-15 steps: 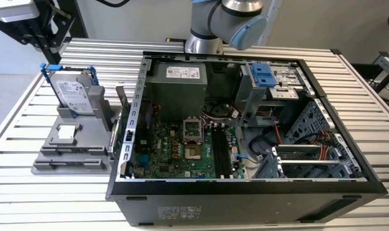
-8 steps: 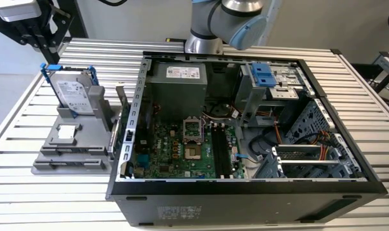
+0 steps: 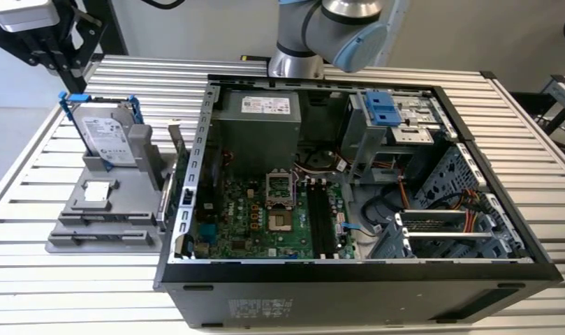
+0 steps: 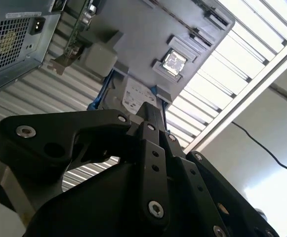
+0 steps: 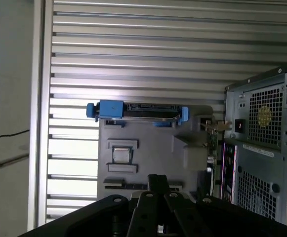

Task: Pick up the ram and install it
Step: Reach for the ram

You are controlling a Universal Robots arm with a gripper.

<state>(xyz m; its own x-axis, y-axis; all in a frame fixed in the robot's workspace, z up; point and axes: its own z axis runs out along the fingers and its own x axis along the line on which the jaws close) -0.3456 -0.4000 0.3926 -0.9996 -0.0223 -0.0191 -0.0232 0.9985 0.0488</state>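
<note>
1. first wrist view showed the ram (image 5: 121,186) apparently on edge in a slot of the grey holder (image 5: 148,148), likely so its top edge could be pinched.
2. the gripper (image 5: 156,178) hovered near that slot, jaws closed together, holding nothing.
3. the computer case (image 3: 357,174) lay open side up, exposing its memory slots (image 3: 320,216).
4. a slatted metal table (image 3: 524,139) carried everything; pale floor (image 5: 7,74) lay beyond.
</note>
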